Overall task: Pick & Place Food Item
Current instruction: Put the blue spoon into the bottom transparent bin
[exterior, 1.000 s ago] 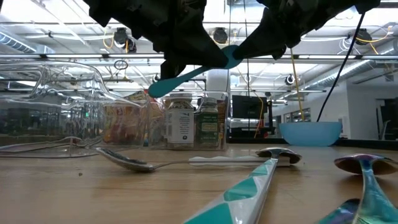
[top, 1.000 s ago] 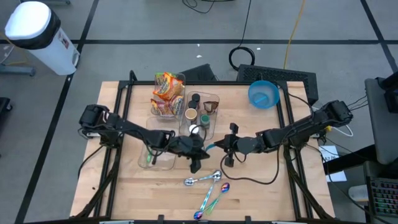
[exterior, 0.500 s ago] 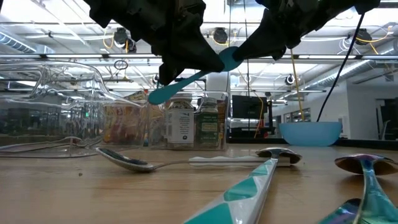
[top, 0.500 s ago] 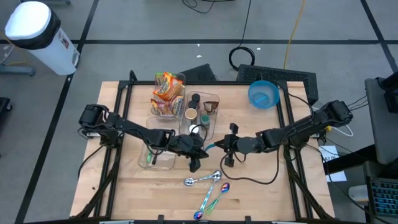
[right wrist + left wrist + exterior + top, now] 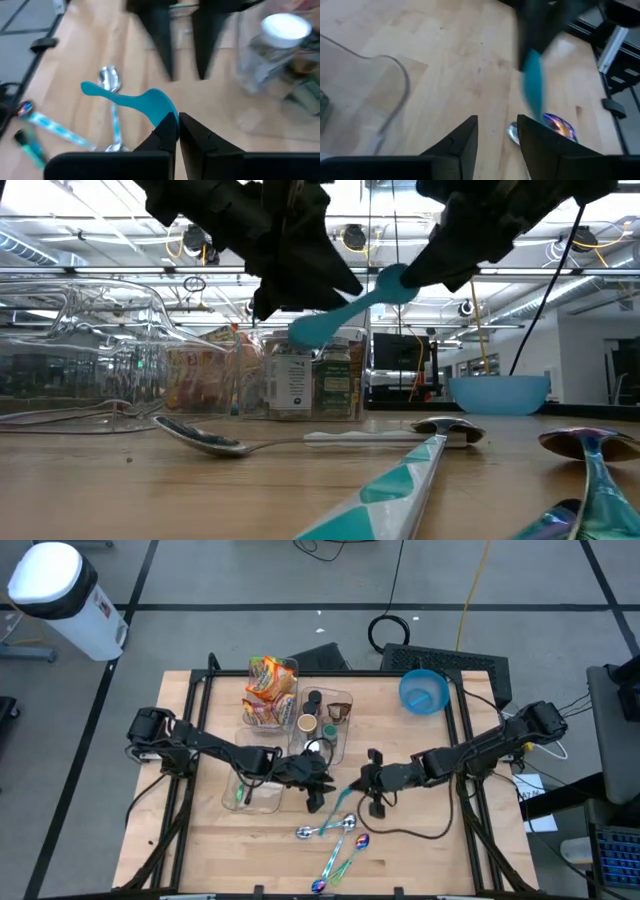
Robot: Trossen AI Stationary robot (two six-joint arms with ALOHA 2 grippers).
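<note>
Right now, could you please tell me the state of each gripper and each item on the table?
Left gripper: open, empty, above the table.
Right gripper: shut on the teal spoon, held in the air.
Silver spoon: lying flat on the table.
Patterned spoons: lying flat near the front edge.
Blue bowl: upright.
Spice jars: upright.

The right gripper (image 5: 178, 131) pinches a teal spoon (image 5: 131, 101) above the wooden table (image 5: 240, 145).
</note>
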